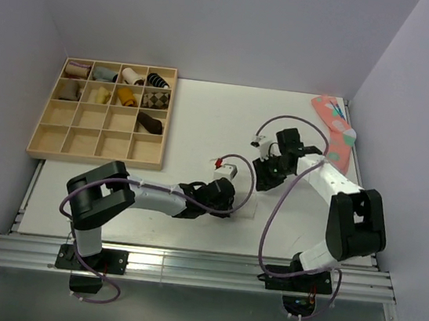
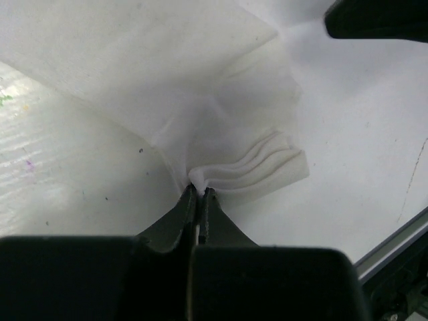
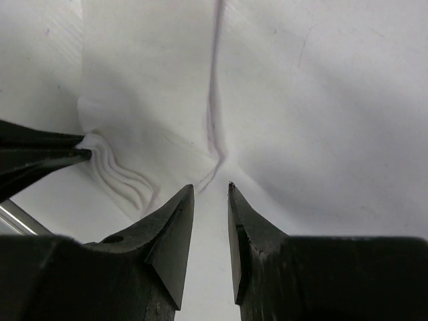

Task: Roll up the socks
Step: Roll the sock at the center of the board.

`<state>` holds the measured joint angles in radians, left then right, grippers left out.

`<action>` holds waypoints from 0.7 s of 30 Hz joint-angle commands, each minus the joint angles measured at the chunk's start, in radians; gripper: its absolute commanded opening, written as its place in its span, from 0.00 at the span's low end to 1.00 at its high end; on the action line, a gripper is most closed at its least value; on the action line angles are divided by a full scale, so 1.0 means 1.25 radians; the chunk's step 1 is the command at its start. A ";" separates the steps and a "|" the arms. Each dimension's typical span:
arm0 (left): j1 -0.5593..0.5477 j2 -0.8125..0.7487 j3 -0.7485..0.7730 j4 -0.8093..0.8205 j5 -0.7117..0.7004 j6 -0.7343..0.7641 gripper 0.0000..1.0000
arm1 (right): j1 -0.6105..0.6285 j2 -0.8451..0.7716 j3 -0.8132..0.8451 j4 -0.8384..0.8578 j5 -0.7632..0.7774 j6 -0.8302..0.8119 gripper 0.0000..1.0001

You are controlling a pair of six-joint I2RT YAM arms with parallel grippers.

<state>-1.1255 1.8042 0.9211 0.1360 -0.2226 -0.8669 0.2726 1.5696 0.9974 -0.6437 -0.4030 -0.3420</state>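
Pinched tight in my left hand (image 2: pixel 199 191) is a folded edge of the socks (image 2: pixel 200 100); my right hand (image 3: pixel 210 187) hangs released close over them; white desk (image 1: pixel 204 119) beneath, pale lilac walls (image 1: pixel 217 18) around.

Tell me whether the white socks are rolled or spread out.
Spread, not rolled: the socks lie flat, only one edge bunched into pleats in the shut left gripper.
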 commanded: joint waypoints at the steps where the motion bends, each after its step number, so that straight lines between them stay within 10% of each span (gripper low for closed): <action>1: -0.009 0.022 0.035 -0.144 0.048 -0.028 0.00 | -0.027 -0.077 -0.049 0.035 -0.057 -0.091 0.34; 21: 0.024 0.046 0.080 -0.201 0.150 -0.072 0.00 | -0.052 -0.468 -0.289 0.060 -0.267 -0.410 0.35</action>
<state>-1.0992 1.8317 1.0214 -0.0452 -0.0753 -0.9459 0.2131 1.0195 0.6430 -0.5705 -0.6655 -0.7628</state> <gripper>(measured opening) 0.029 0.350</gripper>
